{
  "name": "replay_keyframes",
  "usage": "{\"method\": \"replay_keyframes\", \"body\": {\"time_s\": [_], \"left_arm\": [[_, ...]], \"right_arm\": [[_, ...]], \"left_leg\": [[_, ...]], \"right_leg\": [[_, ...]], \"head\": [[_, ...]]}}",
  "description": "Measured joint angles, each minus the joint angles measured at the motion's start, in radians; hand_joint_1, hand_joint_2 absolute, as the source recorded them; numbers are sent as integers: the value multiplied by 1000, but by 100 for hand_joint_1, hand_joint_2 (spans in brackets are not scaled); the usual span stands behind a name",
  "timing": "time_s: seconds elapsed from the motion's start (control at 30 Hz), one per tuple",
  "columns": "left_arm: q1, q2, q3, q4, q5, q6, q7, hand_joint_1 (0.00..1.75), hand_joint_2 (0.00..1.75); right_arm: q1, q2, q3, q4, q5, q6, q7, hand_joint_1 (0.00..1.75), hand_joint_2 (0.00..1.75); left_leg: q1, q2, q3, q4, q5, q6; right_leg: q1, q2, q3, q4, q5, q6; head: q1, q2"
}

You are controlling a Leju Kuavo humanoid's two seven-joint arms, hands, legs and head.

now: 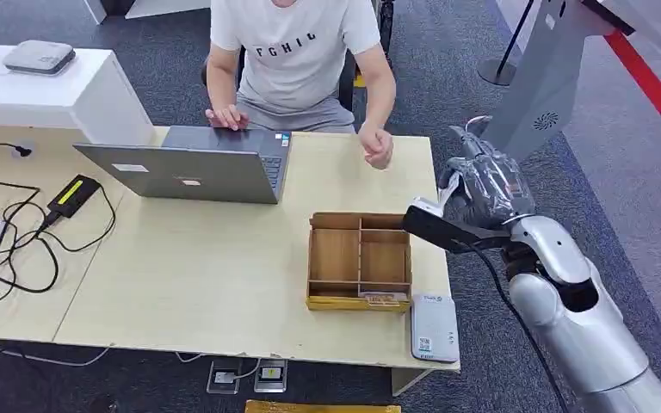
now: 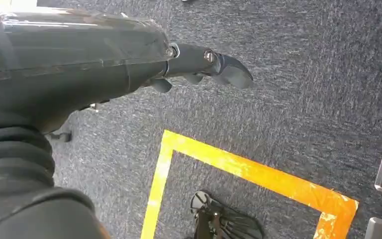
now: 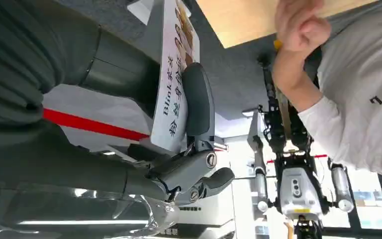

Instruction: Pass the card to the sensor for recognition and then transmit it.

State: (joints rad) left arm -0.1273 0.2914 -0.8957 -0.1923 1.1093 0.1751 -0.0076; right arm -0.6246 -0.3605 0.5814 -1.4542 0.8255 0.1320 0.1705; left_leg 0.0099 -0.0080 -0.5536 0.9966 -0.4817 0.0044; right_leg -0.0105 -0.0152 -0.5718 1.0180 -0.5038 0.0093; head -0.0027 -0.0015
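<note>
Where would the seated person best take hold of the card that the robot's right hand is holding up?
Probably the card's free printed end, which sticks out past the right hand's thumb. The card is thin and flat, so pinch its two faces, coming from the table side where the person's hand already waits, clear of the robot's fingers.

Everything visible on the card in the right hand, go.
The white printed card is a thin, flat, stiff-looking rectangle with dark lettering including "Blink" and a colour picture near one end. The right hand grips it, thick grey thumb laid across its printed face, fingers behind. In the head view the hand is raised past the table's right edge, near the seated person's fist, and the card itself is hard to make out there.
</note>
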Motion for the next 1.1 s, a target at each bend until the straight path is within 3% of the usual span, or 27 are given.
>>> {"method": "replay_keyframes", "body": {"time_s": [0.47, 1.1], "left_arm": [[1, 0, -1, 0, 3, 0, 0, 0, 0], [4, 0, -1, 0, 18, 6, 8, 0, 0]], "right_arm": [[53, -39, -16, -38, -3, -5, 1, 175, 175], [207, -114, -60, -37, -47, -55, -26, 175, 175]], "left_leg": [[0, 2, 1, 0, -1, -1], [0, 6, 1, 0, -2, -1]], "right_leg": [[0, 3, 0, 0, 0, 0], [0, 6, -1, 0, 0, 0]], "head": [[0, 0], [0, 0]]}}
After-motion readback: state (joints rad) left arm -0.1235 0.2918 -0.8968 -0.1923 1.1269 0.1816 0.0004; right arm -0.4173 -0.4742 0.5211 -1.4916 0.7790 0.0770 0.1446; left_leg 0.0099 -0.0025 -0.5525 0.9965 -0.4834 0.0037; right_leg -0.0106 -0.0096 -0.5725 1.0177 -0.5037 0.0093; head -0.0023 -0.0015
